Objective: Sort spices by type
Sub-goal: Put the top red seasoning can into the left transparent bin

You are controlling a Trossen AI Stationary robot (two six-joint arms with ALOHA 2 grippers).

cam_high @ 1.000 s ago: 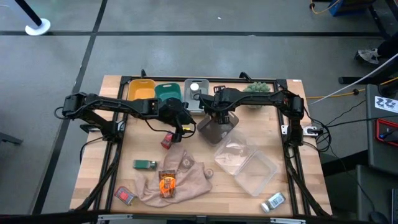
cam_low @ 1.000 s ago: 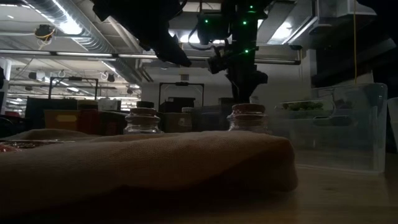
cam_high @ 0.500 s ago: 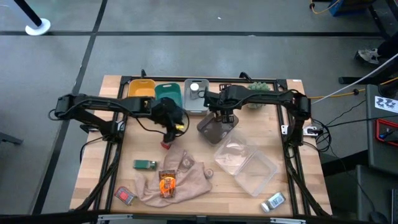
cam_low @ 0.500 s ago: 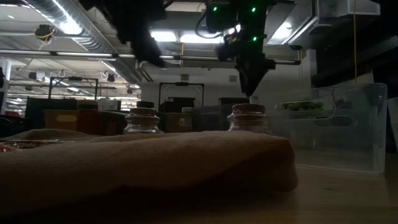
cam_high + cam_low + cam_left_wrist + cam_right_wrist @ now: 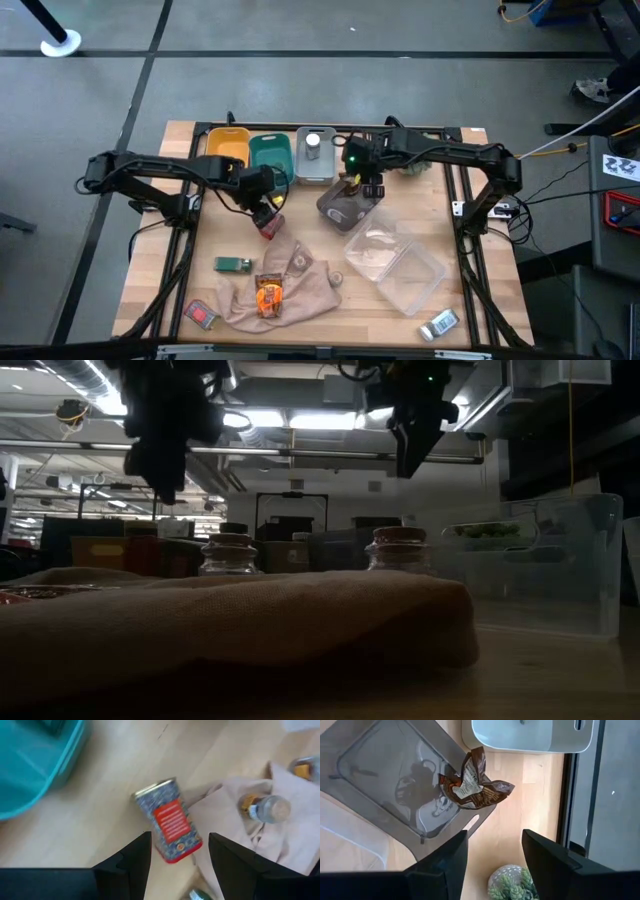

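Wooden table (image 5: 180, 250) in a dim workshop, with ceiling lights and shelving behind in the low view

Left gripper (image 5: 266, 203), centre-left of the high view - fingers (image 5: 127, 865) spread apart, holding nothing. It hangs over a red packet (image 5: 170, 822) lying flat on bare wood just beside the edge of the beige cloth (image 5: 300, 285), not touching it. Teal bin (image 5: 35, 765) sits at the upper left of the left wrist frame.

Right gripper (image 5: 358, 190), centre of the high view - fingers (image 5: 440, 865) released too, empty. An orange-brown sachet (image 5: 475, 787) is draped on the rim of the tilted grey bin (image 5: 395, 780), half in and half out. White bin (image 5: 530, 735) is at the top of that frame, green plant ball (image 5: 512, 882) at the bottom.

Step, as I read it: sachet looks just dropped at the grey bin, red packet is the next pick. Next move calls for the left gripper to come down straight, straddle the packet across its narrow sides, close, then carry it to a bin; packet lies flat, so the fingers must get low. The sachet may slide off the rim.

Still loose in the high view: green box (image 5: 233, 265) lower left, orange sachet (image 5: 268, 295) on the cloth, second red packet (image 5: 202, 314) at bottom left, silver item (image 5: 438, 324) at bottom right. Yellow bin (image 5: 228, 145) is at top, clear container (image 5: 395, 265) right of centre
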